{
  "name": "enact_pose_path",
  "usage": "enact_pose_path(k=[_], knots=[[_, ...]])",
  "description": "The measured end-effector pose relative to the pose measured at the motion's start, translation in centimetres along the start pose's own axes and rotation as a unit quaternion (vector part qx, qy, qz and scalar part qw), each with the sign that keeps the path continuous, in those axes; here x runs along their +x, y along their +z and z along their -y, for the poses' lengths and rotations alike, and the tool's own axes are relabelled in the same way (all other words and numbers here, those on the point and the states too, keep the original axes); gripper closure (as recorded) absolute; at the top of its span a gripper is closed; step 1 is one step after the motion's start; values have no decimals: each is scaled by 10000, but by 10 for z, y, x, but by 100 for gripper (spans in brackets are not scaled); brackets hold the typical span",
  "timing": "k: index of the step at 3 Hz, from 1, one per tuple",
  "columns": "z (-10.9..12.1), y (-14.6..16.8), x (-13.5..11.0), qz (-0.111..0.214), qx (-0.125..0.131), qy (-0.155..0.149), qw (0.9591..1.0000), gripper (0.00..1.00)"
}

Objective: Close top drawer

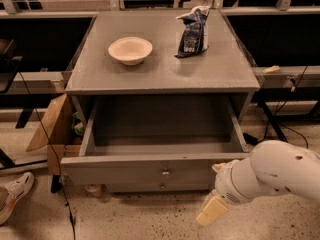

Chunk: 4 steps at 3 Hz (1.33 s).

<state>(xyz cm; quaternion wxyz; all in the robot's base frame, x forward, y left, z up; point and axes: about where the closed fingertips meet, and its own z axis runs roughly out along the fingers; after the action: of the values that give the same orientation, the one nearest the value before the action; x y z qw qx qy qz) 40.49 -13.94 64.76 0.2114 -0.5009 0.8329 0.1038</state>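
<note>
Top drawer [125,170] stood pulled well out toward the near side, so closing was not yet done. My gripper [213,209] hung just beside its front's right end; it was open.

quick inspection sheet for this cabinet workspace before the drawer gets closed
surface: grey cabinet top, two items on it
job's things: top drawer pulled out, nothing seen inside, brass knob on its front panel
clutter: cream bowl and dark snack bag on the top
grippers: gripper low by the drawer's front right corner
cables: black cable trailing to the floor at left
surroundings: cardboard box at left, shoe bottom left
</note>
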Motion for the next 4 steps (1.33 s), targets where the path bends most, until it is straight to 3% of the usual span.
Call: enact_pose_path(k=[1,2,3,4], knots=[[6,0,-5,1,57,-13,10000,19],[42,5,-31,-27,321,-73,9995,42],[49,5,-35,-43,381,-82,9992,65],[75,8,-47,-131,559,-98,9983,88]])
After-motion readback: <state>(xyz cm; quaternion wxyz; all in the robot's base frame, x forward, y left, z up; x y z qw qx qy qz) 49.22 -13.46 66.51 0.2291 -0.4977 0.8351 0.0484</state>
